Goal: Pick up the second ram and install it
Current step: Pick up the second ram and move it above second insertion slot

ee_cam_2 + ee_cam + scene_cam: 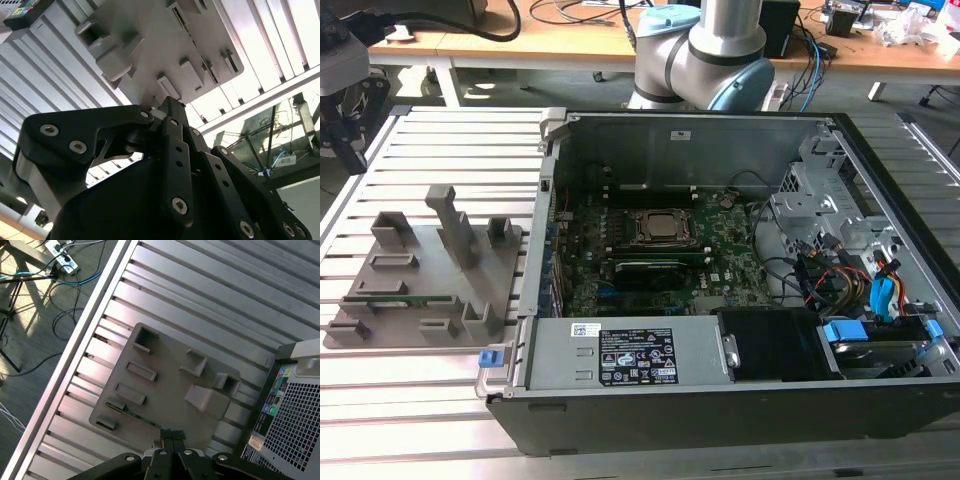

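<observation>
Above the grey tray (170,382) on the slatted tabletop (210,295), my gripper (173,434) hangs clenched w/ nothing between its fingers, so it's empty. The second ram (136,415) sits on edge in a slot along one side of the tray. It's near my fingertips in the first wrist view but untouched. In the exterior view the ram (405,299) is a thin green strip on the tray's camera-side edge, well apart from the motherboard (720,275) inside the open case (620,140).

Risks, imo: coming down clenched would jab the board's top edge. An off-centre or skewed pinch could tilt the stick, bind it in its slot & drag the tray along, since I see nothing pinning the tray. Upright posts (445,215) on the tray could snag a finger.
</observation>
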`<state>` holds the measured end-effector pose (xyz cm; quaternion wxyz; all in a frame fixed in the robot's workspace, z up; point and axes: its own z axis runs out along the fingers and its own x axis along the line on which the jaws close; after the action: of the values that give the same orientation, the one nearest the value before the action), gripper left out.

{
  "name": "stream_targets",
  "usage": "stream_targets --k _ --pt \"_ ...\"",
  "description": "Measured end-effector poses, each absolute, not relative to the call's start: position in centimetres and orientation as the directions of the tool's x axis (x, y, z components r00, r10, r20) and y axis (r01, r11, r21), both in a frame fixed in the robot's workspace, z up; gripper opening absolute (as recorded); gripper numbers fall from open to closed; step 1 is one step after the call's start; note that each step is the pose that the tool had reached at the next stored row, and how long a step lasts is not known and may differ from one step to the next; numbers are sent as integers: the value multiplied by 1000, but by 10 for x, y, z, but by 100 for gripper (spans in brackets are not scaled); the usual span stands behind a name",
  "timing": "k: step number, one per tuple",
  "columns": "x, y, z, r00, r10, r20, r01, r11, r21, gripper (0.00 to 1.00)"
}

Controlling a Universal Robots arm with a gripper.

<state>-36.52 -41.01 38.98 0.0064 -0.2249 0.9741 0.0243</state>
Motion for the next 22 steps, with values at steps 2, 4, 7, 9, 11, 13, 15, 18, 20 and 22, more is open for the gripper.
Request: stream_targets --k 2,4,7,9,11,13,15,18,20,22 --pt "-365 -410 390 -890 -456 -23 -457 889 44 11" --pt "-365 -410 390 -880 -475 -23 -476 878 44 11" --pt "-365 -410 390 -856 -516 -23 -517 855 44 11" --pt "-365 -410 390 -837 -547 -23 -547 836 44 11" --pt "-365 -410 390 -827 -561 -23 -562 826 44 11" --pt "-365 -410 390 -806 -591 -23 -591 805 44 11" --pt "-365 -410 390 -789 -614 -23 -615 788 44 11" --pt "-365 -410 390 -759 -651 -23 -651 758 44 11" --pt "-365 -410 390 -743 -668 -23 -669 742 44 11" --pt "-365 -410 390 -723 -690 -23 -690 722 44 11"
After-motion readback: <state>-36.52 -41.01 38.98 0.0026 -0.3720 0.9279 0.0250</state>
